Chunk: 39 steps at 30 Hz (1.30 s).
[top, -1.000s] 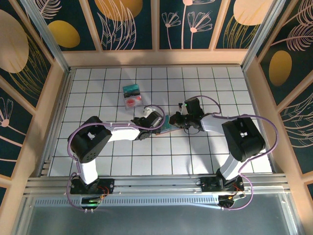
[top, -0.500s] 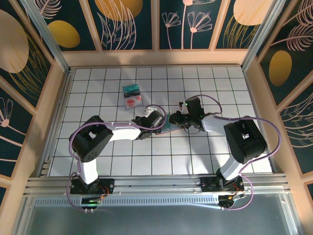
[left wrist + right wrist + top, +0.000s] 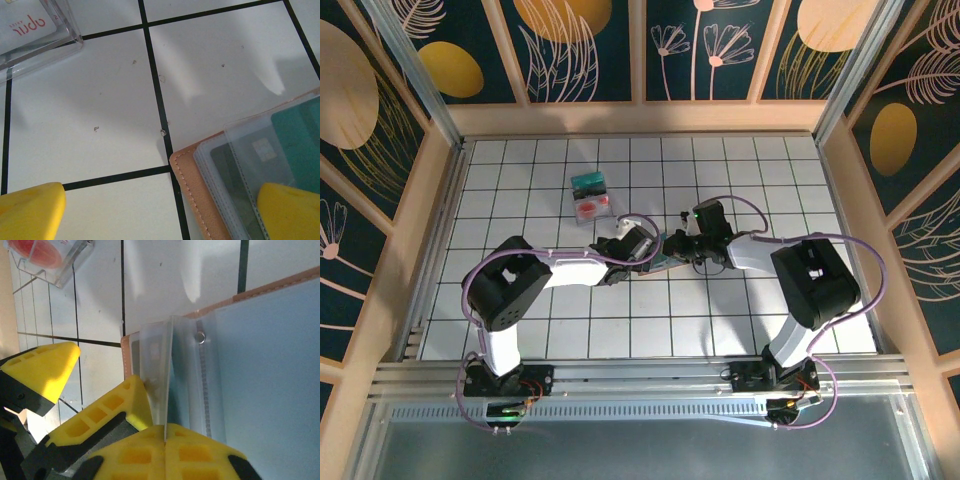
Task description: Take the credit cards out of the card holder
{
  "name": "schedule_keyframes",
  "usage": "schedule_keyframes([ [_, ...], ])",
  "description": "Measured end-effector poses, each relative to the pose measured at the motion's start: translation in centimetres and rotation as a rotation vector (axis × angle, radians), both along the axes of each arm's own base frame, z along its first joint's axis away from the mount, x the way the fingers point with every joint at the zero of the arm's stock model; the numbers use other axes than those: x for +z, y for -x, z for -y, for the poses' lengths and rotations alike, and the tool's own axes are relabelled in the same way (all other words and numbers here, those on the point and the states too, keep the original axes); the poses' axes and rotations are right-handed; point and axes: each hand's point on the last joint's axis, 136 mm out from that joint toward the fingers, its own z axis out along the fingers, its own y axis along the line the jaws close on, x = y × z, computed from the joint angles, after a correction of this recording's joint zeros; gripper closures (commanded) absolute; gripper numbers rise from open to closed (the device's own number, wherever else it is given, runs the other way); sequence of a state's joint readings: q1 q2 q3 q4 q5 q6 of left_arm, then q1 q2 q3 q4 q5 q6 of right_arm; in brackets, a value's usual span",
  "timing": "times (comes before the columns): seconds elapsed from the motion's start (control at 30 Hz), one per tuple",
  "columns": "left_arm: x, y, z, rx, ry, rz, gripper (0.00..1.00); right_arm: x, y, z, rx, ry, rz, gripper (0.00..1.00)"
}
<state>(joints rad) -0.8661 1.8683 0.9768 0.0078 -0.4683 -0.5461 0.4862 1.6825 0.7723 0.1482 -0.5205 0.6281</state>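
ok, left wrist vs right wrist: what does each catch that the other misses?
Left wrist, not right wrist: a chip card and a teal card inside the clear sleeves, and red lettering on the card in the clear case.
Right wrist, not left wrist: the right gripper shut on an upright sleeve, the snap stud, and the grey-blue inner panel.
Both: the tan edge of the card holder, the tiled table, and the yellow left fingers.

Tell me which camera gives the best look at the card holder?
Right wrist: the card holder lies open close up, with tan edge, blue lining and clear sleeves. Left wrist catches one corner; top external shows it tiny, partly hidden.
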Motion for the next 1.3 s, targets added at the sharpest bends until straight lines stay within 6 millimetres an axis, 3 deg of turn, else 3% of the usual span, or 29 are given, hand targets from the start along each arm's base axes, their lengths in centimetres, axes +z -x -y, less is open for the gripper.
schedule_keyframes([
  [0.2,0.1,0.0,0.0,0.001,0.004,0.003,0.01,0.3,-0.2,1.0,-0.026,0.053,0.015,1.0],
  [0.6,1.6,0.7,-0.8,0.0,-0.007,-0.006,0.01,4.2,-1.3,3.5,-0.094,0.122,0.156,1.0],
  [0.8,6.0,0.4,-0.6,0.0,0.138,0.032,0.01,8.0,-0.9,3.9,-0.098,0.077,0.281,1.0],
  [1.0,11.4,-1.2,-2.9,0.048,0.376,0.106,0.01,12.0,-0.4,4.3,-0.116,-0.018,0.436,1.0],
  [1.3,18.4,-1.0,0.2,-0.149,0.669,0.172,0.01,17.1,0.7,2.6,-0.045,-0.227,0.611,1.0],
])
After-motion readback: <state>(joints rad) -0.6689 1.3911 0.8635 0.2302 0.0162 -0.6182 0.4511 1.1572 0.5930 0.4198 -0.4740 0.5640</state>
